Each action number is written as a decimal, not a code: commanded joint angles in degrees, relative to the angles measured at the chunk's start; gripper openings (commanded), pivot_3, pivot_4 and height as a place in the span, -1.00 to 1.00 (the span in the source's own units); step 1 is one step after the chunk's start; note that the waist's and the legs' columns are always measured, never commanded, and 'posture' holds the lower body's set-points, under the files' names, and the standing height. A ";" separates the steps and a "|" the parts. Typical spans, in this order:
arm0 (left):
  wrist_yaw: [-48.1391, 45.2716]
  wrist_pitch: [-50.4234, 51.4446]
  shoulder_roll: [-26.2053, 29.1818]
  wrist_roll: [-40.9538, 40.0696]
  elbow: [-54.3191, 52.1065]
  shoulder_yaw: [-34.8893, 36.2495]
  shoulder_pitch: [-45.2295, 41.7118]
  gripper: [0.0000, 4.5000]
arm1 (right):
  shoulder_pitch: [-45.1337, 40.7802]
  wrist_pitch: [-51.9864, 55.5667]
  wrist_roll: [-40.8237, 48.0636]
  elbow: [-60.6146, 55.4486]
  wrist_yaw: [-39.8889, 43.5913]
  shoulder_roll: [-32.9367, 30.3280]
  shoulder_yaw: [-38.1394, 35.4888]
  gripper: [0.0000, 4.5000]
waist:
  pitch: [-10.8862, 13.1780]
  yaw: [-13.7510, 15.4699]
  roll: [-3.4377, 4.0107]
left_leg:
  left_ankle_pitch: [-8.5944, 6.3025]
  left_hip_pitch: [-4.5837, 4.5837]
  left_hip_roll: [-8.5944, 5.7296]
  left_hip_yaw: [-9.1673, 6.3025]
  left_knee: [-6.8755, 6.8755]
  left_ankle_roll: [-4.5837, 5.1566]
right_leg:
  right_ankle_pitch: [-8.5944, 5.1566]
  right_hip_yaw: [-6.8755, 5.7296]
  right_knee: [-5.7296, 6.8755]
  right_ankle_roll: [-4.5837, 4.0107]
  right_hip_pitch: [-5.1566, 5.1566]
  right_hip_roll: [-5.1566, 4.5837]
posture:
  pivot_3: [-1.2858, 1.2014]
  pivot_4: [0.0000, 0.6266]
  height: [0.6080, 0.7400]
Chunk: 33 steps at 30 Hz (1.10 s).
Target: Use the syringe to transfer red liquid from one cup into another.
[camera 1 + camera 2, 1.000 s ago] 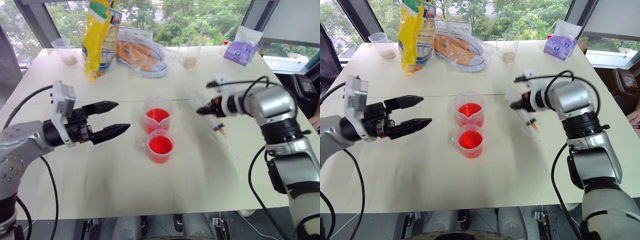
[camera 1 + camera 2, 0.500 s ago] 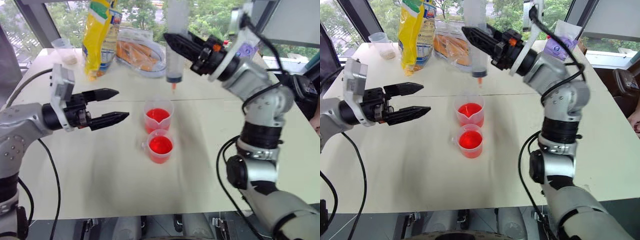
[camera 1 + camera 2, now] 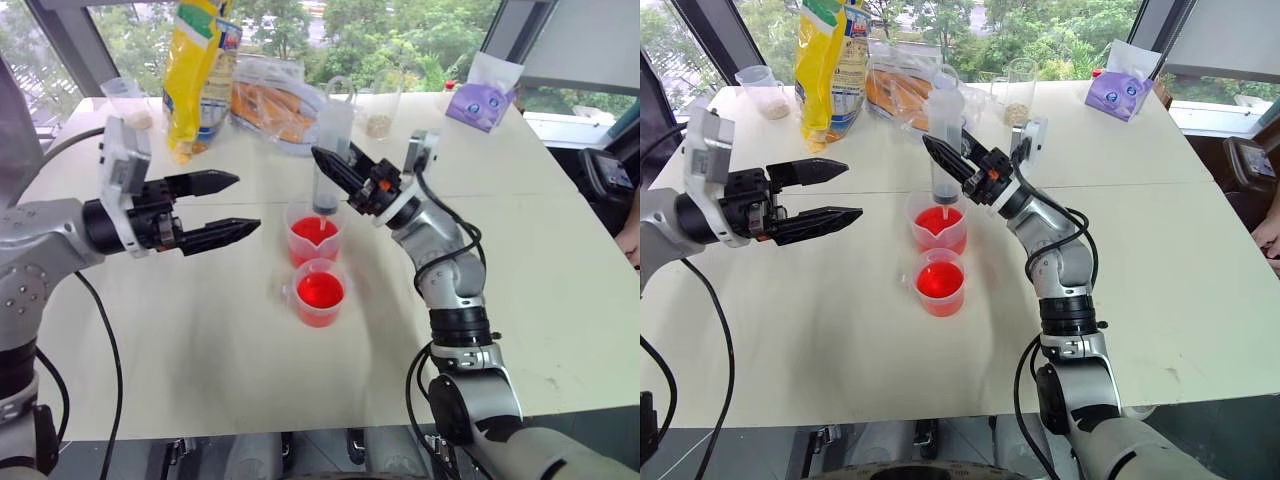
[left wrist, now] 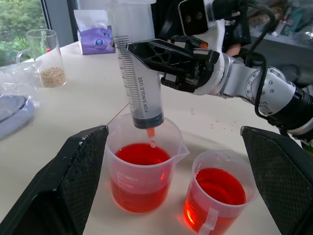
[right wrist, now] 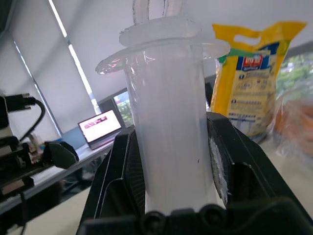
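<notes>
nearest to me the white table point(image 3: 200, 380) is bare up to its front edge, with wide free surface on both sides of the cups. the short cup point(image 3: 320, 292) with the side tab stands first, holding red liquid point(image 3: 321, 290). just behind it, almost touching, stands the tall spouted cup point(image 3: 315, 233), also with red inside. my left claw point(image 3: 232, 208) hangs to the left of both cups, well apart from them, its two fingers spread wide and holding nothing. my right claw point(image 3: 335, 170) is pressed together on the syringe point(image 3: 331, 145), which stands upright over the tall cup; its red-orange tip is inside the rim, just above the liquid. beyond the cups, near the far edge, are a yellow bag point(image 3: 198, 70), a clear pouch point(image 3: 280, 100), two cups with grains point(image 3: 380, 105) and a purple tissue pack point(image 3: 482, 100).
</notes>
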 commanded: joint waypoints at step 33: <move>1.30 -3.26 -16.51 8.22 12.64 -10.48 -16.77 1.00 | 5.65 -11.05 -6.61 -0.07 5.48 -5.74 9.33 -0.38 | -0.01 0.26 -0.01 | 0.04 0.02 -0.05 -0.06 0.04 -0.04 | 0.00 0.00 0.02 0.01 0.06 0.01 | 0.03 -0.52 1.00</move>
